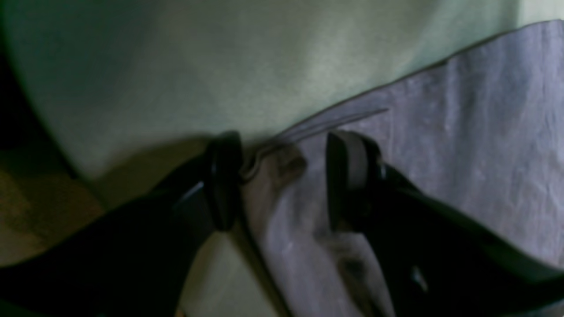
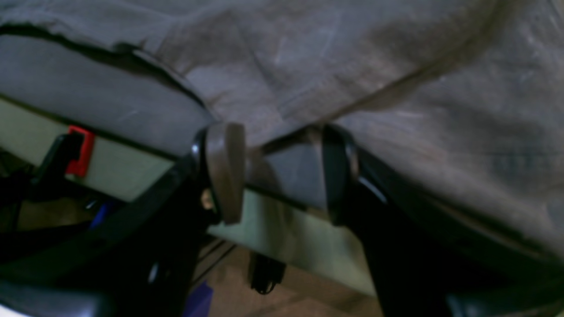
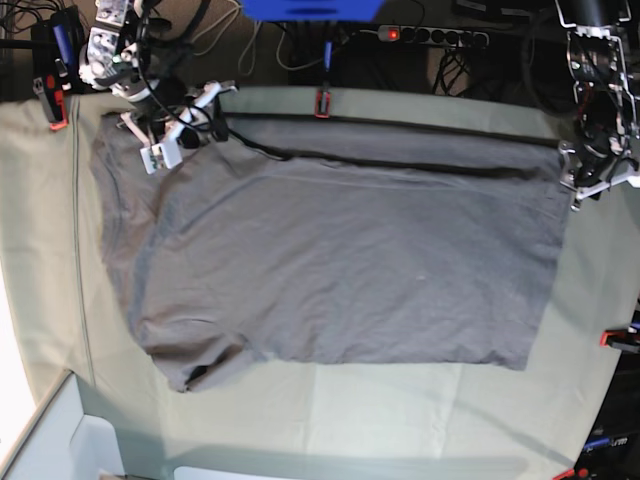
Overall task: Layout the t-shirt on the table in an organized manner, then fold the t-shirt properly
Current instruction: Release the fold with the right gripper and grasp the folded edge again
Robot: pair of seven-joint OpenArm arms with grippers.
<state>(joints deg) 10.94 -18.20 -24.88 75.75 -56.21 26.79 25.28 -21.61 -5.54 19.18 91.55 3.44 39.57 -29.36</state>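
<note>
- Two grippers sit at the frame's top corners: left gripper (image 1: 282,176) parted, shirt corner lying loose between its fingers; right gripper (image 2: 282,171) parted around a fabric edge, grip unclear.
- Soft, wrinkled dark grey t-shirt (image 3: 340,260) lies flat mid-frame, long axis left-right, neck leftward.
- Pale green creased table (image 3: 400,420) beneath.

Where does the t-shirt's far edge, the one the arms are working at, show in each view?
Left wrist: t-shirt corner between the left tool fingers.
Right wrist: edge between the right tool fingers.
Base: along the top, by the red clamp.
Shared landmark: the table.
</note>
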